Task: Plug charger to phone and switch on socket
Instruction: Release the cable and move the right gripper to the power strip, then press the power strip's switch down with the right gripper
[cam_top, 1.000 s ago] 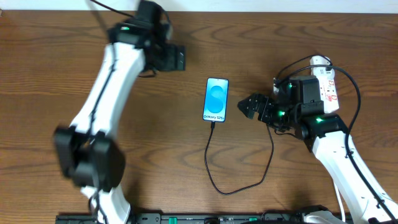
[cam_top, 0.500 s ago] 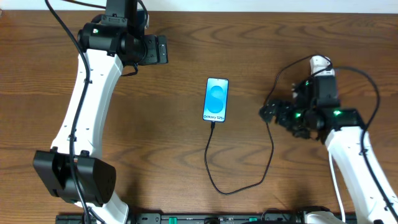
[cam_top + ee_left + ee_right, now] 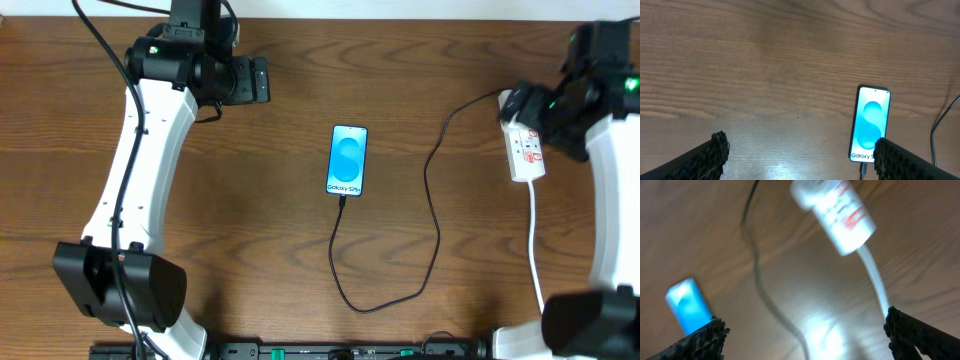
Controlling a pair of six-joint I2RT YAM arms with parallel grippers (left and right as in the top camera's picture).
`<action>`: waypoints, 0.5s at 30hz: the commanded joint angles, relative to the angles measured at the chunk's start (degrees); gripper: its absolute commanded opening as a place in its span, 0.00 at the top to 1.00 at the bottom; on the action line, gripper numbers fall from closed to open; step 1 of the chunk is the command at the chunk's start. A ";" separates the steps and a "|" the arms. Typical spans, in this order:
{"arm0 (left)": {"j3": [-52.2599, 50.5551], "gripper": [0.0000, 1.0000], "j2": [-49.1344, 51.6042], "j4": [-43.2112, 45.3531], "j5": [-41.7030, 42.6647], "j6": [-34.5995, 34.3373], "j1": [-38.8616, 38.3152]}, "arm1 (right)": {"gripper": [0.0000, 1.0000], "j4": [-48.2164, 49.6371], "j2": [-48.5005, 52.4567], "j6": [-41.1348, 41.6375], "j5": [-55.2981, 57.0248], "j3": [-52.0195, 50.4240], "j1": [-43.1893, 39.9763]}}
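Note:
The phone lies flat mid-table, its light blue screen lit. The charger, a thin black cable, loops from the phone's near edge, where its connector sits in the port, round to the socket. The socket is a white power strip with red markings at the right. My left gripper is open and empty, high at the far left; its view shows the phone by the right finger. My right gripper is open and empty over the socket; its blurred view shows the socket, the cable and the phone.
A white cord runs from the socket toward the table's near edge, also seen in the right wrist view. A black rail lines the near edge. Bare brown wood fills the left wrist view.
My right arm swung up and right, from beside the phone to over the socket. My left arm straightened and moved left a second ago, then stayed still.

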 commanded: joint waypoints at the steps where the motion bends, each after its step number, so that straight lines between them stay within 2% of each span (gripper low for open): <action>1: 0.17 0.06 0.37 -0.15 -0.74 0.57 0.13 | 0.01 3.54 4.85 2.47 6.60 3.19 -6.47; 5: 0.17 0.06 0.37 -0.15 -0.74 0.57 0.13 | 0.01 6.58 10.40 8.13 6.60 3.19 -13.18; 15: 0.17 0.06 0.37 -0.15 -0.74 0.57 0.13 | 0.01 15.04 22.12 9.77 3.19 3.17 -17.57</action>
